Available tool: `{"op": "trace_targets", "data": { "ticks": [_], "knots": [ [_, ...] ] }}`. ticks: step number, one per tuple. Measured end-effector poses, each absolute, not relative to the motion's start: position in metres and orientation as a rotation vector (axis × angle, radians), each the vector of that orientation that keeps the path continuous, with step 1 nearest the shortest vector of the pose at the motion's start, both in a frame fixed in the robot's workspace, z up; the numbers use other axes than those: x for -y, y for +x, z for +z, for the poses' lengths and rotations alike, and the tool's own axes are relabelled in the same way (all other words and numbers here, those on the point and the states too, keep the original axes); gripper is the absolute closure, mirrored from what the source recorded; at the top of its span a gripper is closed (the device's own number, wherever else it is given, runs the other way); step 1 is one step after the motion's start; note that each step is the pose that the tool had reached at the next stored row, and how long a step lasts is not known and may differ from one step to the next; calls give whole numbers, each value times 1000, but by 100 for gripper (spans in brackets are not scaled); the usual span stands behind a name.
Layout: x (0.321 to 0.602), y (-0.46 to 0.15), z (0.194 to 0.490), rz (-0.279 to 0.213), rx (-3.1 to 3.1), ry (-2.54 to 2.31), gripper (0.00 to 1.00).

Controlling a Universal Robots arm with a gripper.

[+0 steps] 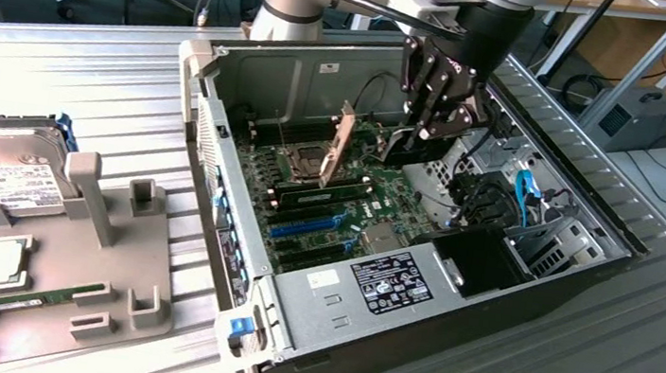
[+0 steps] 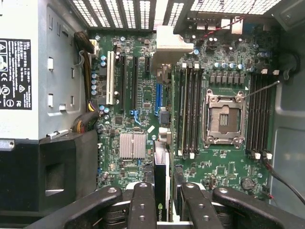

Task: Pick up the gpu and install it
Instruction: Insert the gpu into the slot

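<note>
Worryingly, my pincer [image 2: 162, 202] clamped the gpu [image 2: 161, 179] edge-on above the motherboard [image 2: 143, 90]; any tilt risked missing its slot.

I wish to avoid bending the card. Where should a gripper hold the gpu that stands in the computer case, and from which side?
Probably by its upper long edge, coming straight down through the open side of the case. The gpu stands nearly upright on its edge above the motherboard, thin and flat, so the jaws should close across its two broad faces.
</note>
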State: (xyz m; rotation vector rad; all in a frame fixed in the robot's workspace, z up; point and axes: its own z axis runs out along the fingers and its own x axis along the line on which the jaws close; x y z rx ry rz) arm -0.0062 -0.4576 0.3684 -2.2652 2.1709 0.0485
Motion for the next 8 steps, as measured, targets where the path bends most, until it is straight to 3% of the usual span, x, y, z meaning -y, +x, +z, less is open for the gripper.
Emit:
{"op": "trace_targets", "data": {
  "ticks": [6,8],
  "knots": [
    [458,-6,368,51,-2169,-2264,74],
    [458,-6,368,73,-2158,-2254,74]
  ]
}}
